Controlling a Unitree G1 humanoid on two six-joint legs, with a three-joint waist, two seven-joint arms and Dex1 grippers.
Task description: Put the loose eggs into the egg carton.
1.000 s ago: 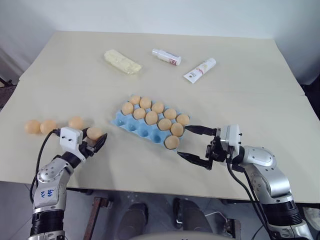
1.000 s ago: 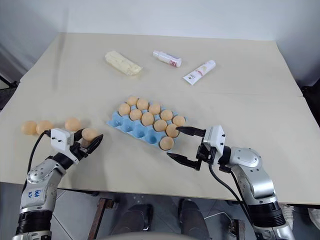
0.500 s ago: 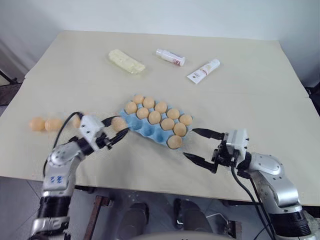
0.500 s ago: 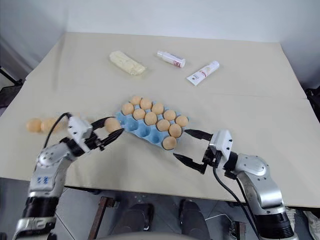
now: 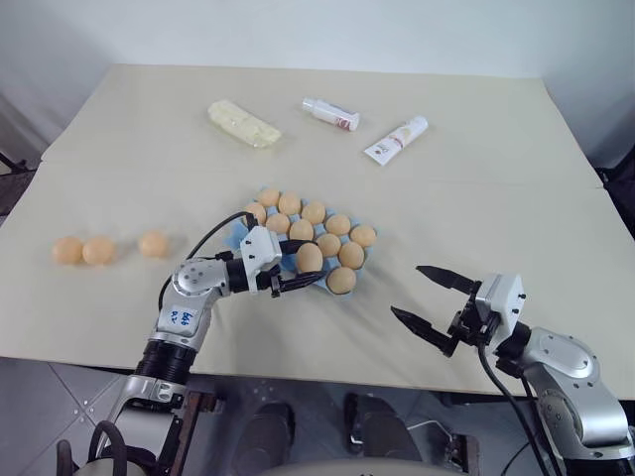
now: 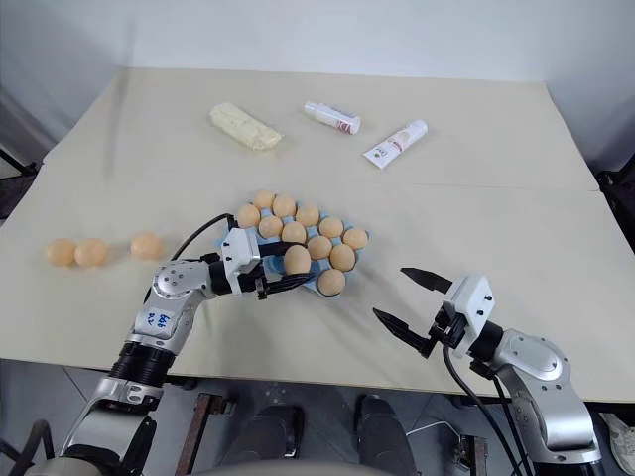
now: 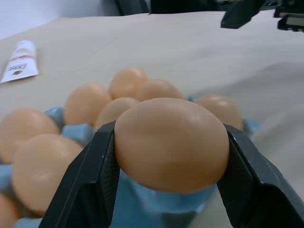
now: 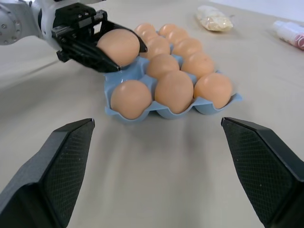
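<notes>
My left gripper point(image 5: 316, 268) is shut on one light orange egg point(image 7: 171, 142) and holds it level just above the near left part of the light blue egg carton point(image 8: 161, 113). Several eggs sit in the carton's cups. Three loose eggs lie in a row on the table to the left: one point(image 5: 67, 250), another point(image 5: 98, 251) touching it, and a third point(image 5: 153, 244) a little apart. My right gripper point(image 5: 406, 290) stands open and empty to the right of the carton, pointing toward it with a clear gap between.
At the back of the table lie a pale yellow wrapped block point(image 5: 243, 123), a small white bottle point(image 5: 330, 113) and a white tube point(image 5: 396, 139). The table's front edge point(image 5: 327, 372) runs just below both arms.
My left gripper has carried its egg rightward from the row of loose eggs to over the carton. My right gripper has drawn back to the right, away from the carton.
</notes>
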